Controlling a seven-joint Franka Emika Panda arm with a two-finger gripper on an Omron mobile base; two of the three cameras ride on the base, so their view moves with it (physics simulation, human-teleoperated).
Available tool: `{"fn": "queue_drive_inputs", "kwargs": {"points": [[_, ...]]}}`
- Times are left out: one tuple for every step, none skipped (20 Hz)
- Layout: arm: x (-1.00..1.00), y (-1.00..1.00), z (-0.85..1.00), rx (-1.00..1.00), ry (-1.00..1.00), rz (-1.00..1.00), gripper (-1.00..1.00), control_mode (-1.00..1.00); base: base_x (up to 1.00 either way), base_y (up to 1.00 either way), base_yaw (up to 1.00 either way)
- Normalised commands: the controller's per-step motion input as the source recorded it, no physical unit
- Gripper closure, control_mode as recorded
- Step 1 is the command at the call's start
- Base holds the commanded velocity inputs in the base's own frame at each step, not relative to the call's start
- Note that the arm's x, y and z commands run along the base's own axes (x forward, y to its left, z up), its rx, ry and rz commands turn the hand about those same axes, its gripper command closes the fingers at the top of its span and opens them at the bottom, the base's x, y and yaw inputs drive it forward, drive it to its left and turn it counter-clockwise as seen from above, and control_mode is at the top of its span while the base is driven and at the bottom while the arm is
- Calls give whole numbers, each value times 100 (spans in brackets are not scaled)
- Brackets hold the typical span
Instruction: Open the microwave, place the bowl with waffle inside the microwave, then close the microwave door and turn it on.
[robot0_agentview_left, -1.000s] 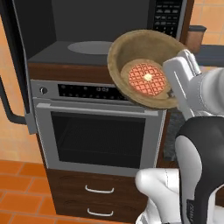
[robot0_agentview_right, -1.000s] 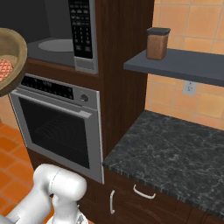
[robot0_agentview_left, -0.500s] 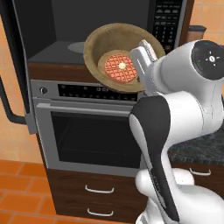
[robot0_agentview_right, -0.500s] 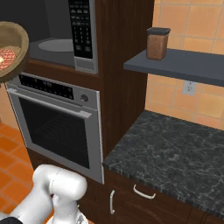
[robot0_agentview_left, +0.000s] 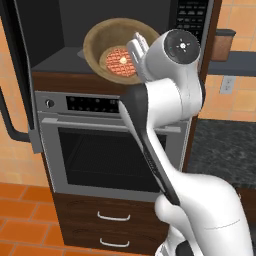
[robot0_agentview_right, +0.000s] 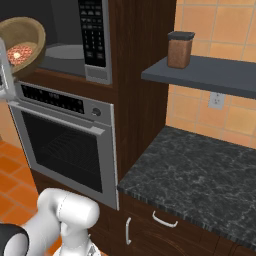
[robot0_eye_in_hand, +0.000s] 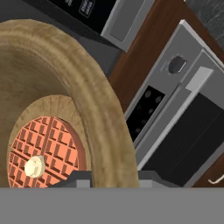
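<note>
The microwave (robot0_agentview_left: 65, 30) stands open, and its door (robot0_agentview_left: 17, 80) is swung out to the left, seen edge-on. The tan wooden bowl (robot0_agentview_left: 107, 37) hangs tilted at the mouth of the cavity with the waffle (robot0_agentview_left: 121, 61) and its butter pat inside. My gripper (robot0_agentview_left: 138, 46) is shut on the bowl's right rim. In the hand view the thick rim (robot0_eye_in_hand: 103, 122) runs between my fingertips (robot0_eye_in_hand: 81, 178), with the waffle (robot0_eye_in_hand: 43, 153) to the left. From the right, the bowl (robot0_agentview_right: 22, 32) hangs left of the turntable (robot0_agentview_right: 67, 50) and keypad (robot0_agentview_right: 93, 35).
A steel wall oven (robot0_agentview_left: 115, 150) with a bar handle sits under the microwave, with drawers (robot0_agentview_left: 112, 217) below it. To the right are a dark stone counter (robot0_agentview_right: 200, 170) and a shelf (robot0_agentview_right: 210, 72) holding a brown jar (robot0_agentview_right: 179, 49).
The arm has swung left and carried the bowl up and leftward, from in front of the oven's right side to the microwave opening. The grip on the rim is unchanged.
</note>
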Motion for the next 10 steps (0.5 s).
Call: {"fn": "queue_drive_inputs", "kwargs": {"points": [[96, 2, 0, -3, 0, -3, 100, -100, 0, 0, 0], [100, 0, 0, -3, 0, -3, 100, -100, 0, 0, 0], [99, 0, 0, -2, 0, -3, 100, -100, 0, 0, 0], [100, 0, 0, -1, 3, -3, 100, -100, 0, 0, 0], [100, 0, 0, 0, 6, -3, 100, -100, 0, 0, 0], [100, 0, 0, 0, 1, -3, 100, -100, 0, 0, 0], [99, 0, 1, 0, 2, -3, 100, -100, 0, 0, 0], [100, 0, 0, 0, 4, -2, 100, -100, 0, 0, 0], [100, 4, 0, 0, 4, -3, 100, -100, 0, 0, 0], [98, 11, 1, -3, 2, -4, 100, -100, 0, 0, 0]]}}
